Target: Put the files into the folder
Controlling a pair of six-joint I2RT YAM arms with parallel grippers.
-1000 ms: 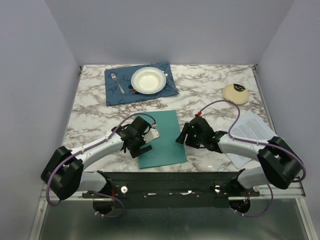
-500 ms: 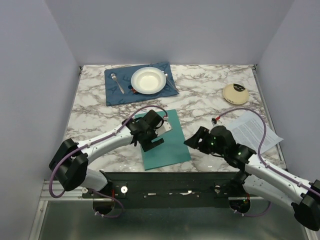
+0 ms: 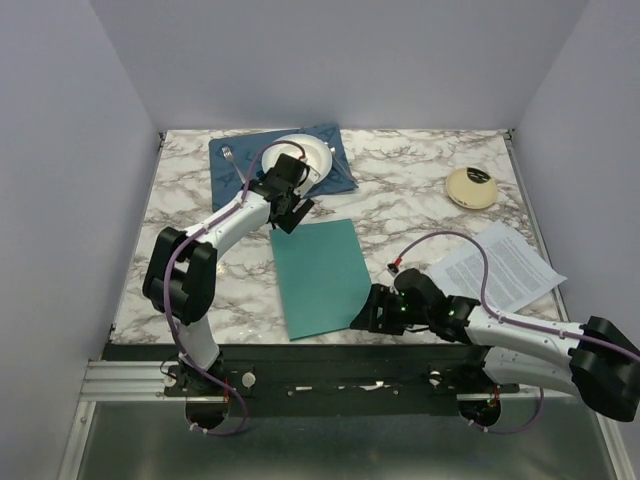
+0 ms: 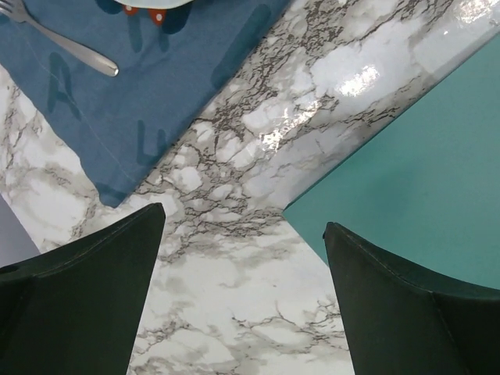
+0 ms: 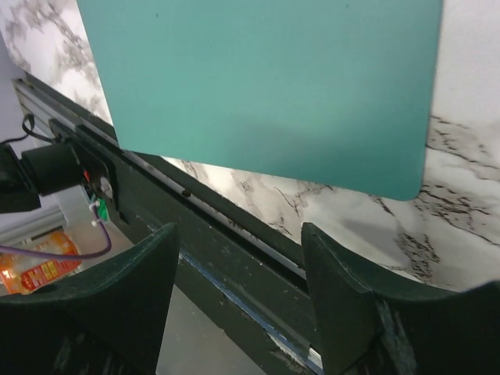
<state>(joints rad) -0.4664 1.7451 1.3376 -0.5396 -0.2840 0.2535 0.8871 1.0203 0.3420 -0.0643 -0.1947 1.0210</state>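
— Marbled tabletop (image 3: 420,170), pale walls on three sides. First entry?

— Item 1, the folder (image 3: 318,280): teal-green, flat, closed. It lies at centre frame in the overhead view, slightly skewed, with its short lower edge near the dark front rail (image 3: 340,362).

— Item 2?

— The files (image 3: 500,268): white printed sheets, flat on the marble at the right of the frame, well apart from the folder. The right arm's purple cable (image 3: 440,238) arcs above their left edge.

— Grippers?

— Left gripper (image 4: 244,226): fingers spread wide, nothing between them. It sits over bare marble, between the lower edge of the blue placemat (image 3: 235,190) and the folder's upper left corner.

— And the other?

— Right gripper (image 5: 238,234): jaws parted and empty. It is low at the folder's lower right corner. Its wrist view shows that rounded corner just ahead of the fingertips, with the rail beneath them. Contact with the folder cannot be told.

— Sundries?

— The placemat is at upper left and carries a white plate (image 3: 316,155) and a fork (image 4: 62,43). A cream round object (image 3: 471,187) sits at upper right, apart from the sheets.
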